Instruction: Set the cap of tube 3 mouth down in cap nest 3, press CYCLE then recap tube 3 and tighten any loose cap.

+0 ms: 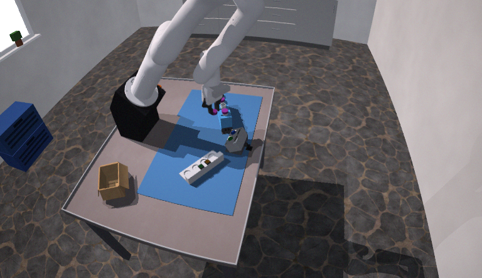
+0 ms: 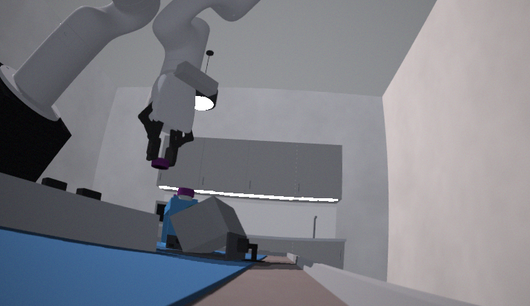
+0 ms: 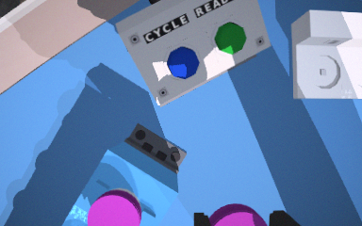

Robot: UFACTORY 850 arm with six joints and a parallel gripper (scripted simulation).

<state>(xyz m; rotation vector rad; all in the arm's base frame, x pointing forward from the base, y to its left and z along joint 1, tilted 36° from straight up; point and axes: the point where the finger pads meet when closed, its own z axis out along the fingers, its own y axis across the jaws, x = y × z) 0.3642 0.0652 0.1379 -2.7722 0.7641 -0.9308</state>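
Observation:
My gripper (image 1: pixel 213 110) (image 2: pixel 161 159) (image 3: pixel 241 219) is shut on a magenta cap (image 1: pixel 214 112) (image 2: pixel 160 164) (image 3: pixel 238 220), held in the air beside and above the blue decapping station (image 1: pixel 225 123) (image 3: pixel 151 171). Tube 3 (image 1: pixel 223 105) shows a bare pale mouth. Tube 4's cap (image 1: pixel 224 110) (image 2: pixel 185 192) (image 3: pixel 114 214) is on its tube; another magenta cap (image 1: pixel 223 99) shows behind. The remaining tube is hidden. The white cap tray (image 1: pixel 195 179) (image 3: pixel 304 89) shows empty nests; its amber lamp (image 1: pixel 207 161) and green lamp (image 1: pixel 201 166) look dark.
The grey key housing (image 1: pixel 237 144) (image 2: pixel 207 224) (image 3: pixel 151 56) stands between station and tray, with the blue CYCLE key (image 1: pixel 233 132) (image 3: pixel 183 62) and green READY key (image 1: pixel 230 138) (image 3: pixel 230 38). An open cardboard box (image 1: pixel 122 182) stands on the table left of the blue mat (image 1: pixel 163 186).

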